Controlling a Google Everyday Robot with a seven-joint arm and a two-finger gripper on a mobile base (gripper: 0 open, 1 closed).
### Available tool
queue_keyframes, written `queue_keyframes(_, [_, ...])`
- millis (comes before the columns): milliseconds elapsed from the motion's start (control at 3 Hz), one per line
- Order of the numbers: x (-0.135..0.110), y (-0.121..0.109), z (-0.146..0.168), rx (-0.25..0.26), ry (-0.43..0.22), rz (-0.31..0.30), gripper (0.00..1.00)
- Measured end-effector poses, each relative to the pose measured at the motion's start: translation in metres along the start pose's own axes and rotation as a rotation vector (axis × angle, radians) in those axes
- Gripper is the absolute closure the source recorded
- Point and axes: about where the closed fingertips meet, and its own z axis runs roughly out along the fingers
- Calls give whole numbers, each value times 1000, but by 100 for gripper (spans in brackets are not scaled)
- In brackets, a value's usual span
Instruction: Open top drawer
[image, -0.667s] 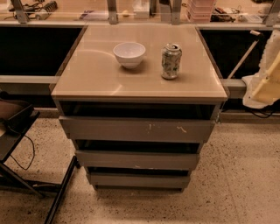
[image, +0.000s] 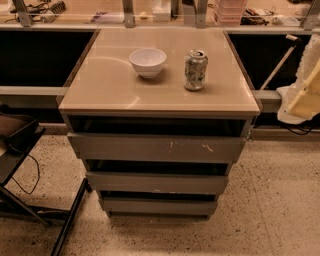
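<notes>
Three drawers (image: 157, 183), top drawer (image: 156, 148) widest, one bowl (image: 148, 61), one can (image: 195, 70); hand (image: 304, 95) right, state unclear

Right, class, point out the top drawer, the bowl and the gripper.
top drawer (image: 157, 148), camera view, front panel.
bowl (image: 148, 69), camera view, outer wall.
gripper (image: 305, 95), camera view, pale body at right edge.

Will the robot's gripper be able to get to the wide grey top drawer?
Probably yes: nothing blocks the front of the wide grey top drawer, and the gripper hangs off to its right, apart from it.
</notes>
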Motion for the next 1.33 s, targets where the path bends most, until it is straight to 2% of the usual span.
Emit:
queue_keyframes(667, [23,41,31,-56,62,9,0])
queue_keyframes(1000, [23,41,31,-56,62,9,0])
queue_keyframes(1333, [33,63,50,-81,39,34,0])
